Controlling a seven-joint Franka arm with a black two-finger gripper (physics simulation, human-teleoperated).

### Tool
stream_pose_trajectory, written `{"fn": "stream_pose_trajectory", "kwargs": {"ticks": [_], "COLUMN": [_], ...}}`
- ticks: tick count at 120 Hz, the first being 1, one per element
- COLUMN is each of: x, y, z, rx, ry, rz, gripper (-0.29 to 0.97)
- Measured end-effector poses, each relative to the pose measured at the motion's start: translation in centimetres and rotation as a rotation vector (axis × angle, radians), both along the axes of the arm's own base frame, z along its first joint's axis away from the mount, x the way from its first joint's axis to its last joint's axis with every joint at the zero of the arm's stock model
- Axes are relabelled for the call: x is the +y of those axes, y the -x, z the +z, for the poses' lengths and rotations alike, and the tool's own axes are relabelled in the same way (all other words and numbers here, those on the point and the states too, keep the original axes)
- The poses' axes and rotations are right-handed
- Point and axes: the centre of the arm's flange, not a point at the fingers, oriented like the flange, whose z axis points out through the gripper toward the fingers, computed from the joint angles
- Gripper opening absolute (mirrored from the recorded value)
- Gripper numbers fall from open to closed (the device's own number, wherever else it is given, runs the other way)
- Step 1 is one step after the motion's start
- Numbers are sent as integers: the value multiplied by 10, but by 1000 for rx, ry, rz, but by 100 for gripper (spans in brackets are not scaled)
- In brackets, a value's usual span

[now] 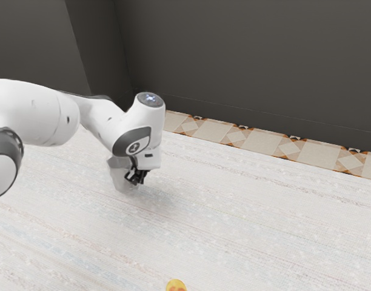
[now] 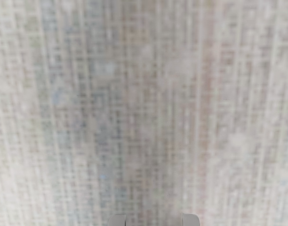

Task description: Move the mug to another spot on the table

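Pale table top (image 2: 144,103) seen close: fine crosshatched weave, grey-beige streaks, faint bluish flecks

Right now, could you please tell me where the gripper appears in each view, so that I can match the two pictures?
Exterior view: the gripper hangs left of centre, pointing down, close above the pale table.
Wrist view: its two fingertips show apart, with nothing but table between them.
Shared landmark: the table's pale woven surface under the gripper, seen in both views.
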Motion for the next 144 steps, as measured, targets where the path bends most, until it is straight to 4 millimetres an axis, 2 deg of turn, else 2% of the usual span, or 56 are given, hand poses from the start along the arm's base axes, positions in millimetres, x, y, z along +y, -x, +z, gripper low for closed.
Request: {"fn": "stream_pose_trajectory", "kwargs": {"ticks": [33,56,74,91,104,130,144], "x": [-62,-68,-68,-67,-67,-69,-85], "y": [32,50,49,48,48,47,51], "z": [-6,-22,-29,-28,-27,-19,-7], "rx": [-33,-20,-40,-44,-47,-54,-52], "ry": [42,50,54,76,86,96,128], "rz": [-8,36,64,111,136,162,179], "gripper": [-3,-4,-4,27,43,58,61]}}
